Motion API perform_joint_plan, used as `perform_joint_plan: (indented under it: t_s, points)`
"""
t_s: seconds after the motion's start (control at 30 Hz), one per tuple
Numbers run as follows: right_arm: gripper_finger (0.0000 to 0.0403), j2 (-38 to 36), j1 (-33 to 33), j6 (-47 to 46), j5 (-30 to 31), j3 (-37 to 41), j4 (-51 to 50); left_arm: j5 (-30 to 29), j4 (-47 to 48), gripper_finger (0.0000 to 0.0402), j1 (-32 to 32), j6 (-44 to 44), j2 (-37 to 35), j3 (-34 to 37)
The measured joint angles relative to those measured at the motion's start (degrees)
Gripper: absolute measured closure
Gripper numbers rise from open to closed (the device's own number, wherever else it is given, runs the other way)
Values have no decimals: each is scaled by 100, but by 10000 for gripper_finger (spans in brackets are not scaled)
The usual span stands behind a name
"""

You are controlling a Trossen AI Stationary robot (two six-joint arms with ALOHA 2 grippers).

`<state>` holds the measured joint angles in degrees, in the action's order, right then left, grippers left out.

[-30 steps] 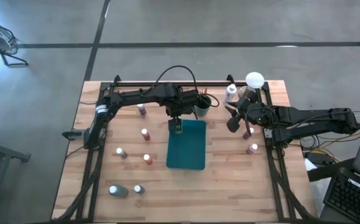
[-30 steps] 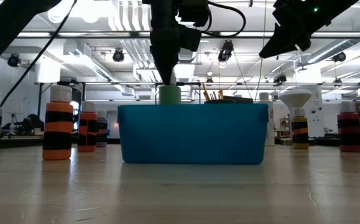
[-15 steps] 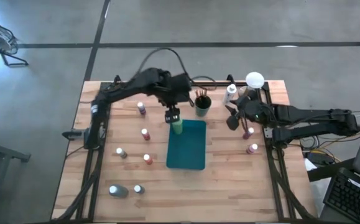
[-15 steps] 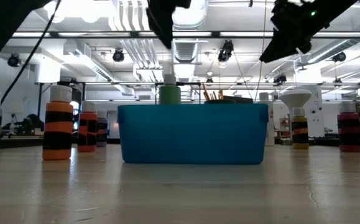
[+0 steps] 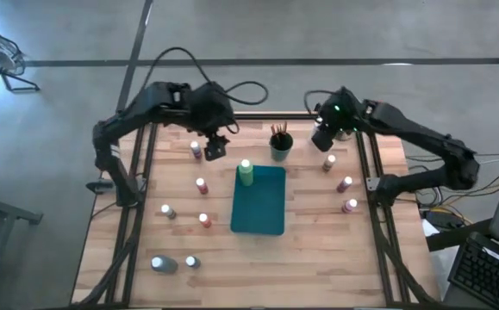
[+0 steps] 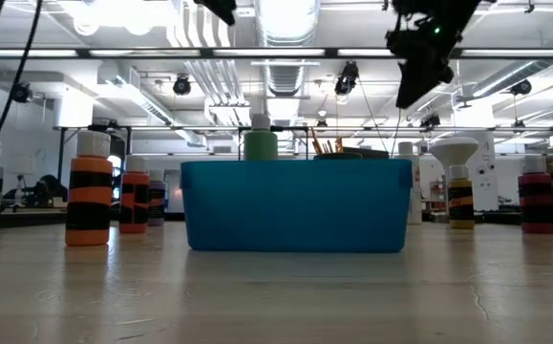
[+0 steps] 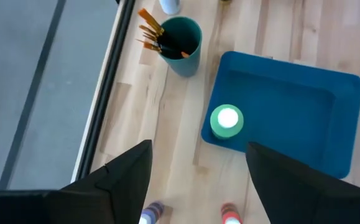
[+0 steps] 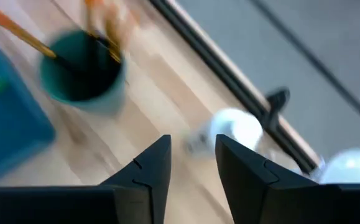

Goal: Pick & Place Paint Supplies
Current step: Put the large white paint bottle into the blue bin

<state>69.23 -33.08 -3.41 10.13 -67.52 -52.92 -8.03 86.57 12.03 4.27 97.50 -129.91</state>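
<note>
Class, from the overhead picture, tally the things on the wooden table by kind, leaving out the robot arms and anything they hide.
Small white-capped paint bottles: 9
Tall light-green bottle: 1
Flat teal rectangular tray: 1
Teal cup holding brushes: 1
Total: 12

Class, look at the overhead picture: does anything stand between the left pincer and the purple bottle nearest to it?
Nothing visible does: the left pincer, open, hangs right beside the purple bottle.
</note>
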Motion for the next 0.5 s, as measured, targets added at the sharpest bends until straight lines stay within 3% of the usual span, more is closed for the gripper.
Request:
perform_joint_plan:
  t_s: [0.17,0.5]
  points:
    - [257,910,-430,108,-13,-765,-937,-79,-7,138,26,3,-416,75]
    - [215,2038,-1079,259,-375,-1619,-1409,-109,16,140,188,61,-777,470]
